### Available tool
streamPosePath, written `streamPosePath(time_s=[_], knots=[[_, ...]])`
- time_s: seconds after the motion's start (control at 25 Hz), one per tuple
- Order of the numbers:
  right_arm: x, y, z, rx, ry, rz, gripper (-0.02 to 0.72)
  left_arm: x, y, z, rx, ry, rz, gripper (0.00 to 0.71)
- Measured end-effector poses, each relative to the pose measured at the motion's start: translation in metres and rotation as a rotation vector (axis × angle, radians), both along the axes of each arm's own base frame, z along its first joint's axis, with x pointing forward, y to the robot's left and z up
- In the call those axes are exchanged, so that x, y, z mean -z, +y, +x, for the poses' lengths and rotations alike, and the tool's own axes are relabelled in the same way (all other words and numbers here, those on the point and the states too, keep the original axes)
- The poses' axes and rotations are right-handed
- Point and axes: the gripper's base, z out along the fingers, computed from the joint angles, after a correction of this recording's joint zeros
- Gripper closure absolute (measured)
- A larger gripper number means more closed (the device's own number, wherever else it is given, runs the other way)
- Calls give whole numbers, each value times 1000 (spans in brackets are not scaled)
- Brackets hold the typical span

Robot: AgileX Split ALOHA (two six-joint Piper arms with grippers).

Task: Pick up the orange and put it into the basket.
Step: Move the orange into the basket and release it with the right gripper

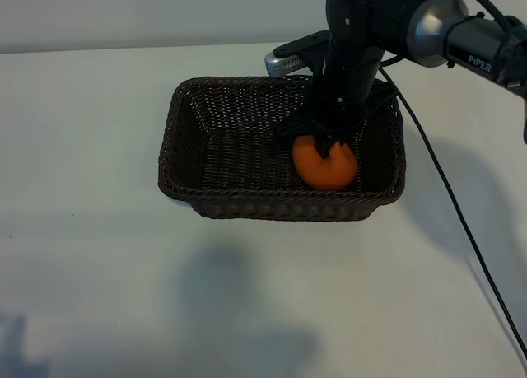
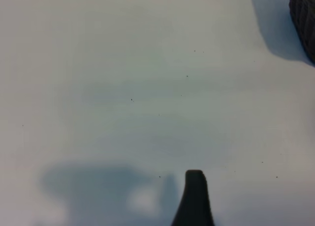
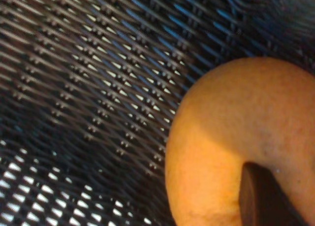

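From my remote seat this reads as a robot lab or test bench, not a home or a shop. I see a plain white tabletop (image 1: pixel 99 254) that fills nearly the whole exterior view and meets a bare pale wall (image 1: pixel 123 16) at the back. A black robot arm (image 1: pixel 370 32) with a metal joint and printed lettering reaches in from the right, and a black cable (image 1: pixel 461 221) trails loose from it across the tabletop. A small silver camera unit (image 1: pixel 284 63) is fixed at its wrist. The only household things are a basket (image 1: pixel 177 139) and an orange (image 1: pixel 323 165), set out alone like test props.
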Motion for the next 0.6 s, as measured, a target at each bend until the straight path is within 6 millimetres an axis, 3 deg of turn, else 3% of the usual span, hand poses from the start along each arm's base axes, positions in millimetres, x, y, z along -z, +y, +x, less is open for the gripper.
streamPosePath(time_s=[0.24, 0.36, 0.6], knots=[[0, 0, 0, -1, 4, -2, 611, 0, 0, 0, -2, 0, -2, 116], [-2, 0, -2, -15, 25, -10, 526, 0, 0, 0, -2, 0, -2, 116], [-20, 2, -1, -33, 24, 11, 89, 0, 0, 0, -2, 0, -2, 116]])
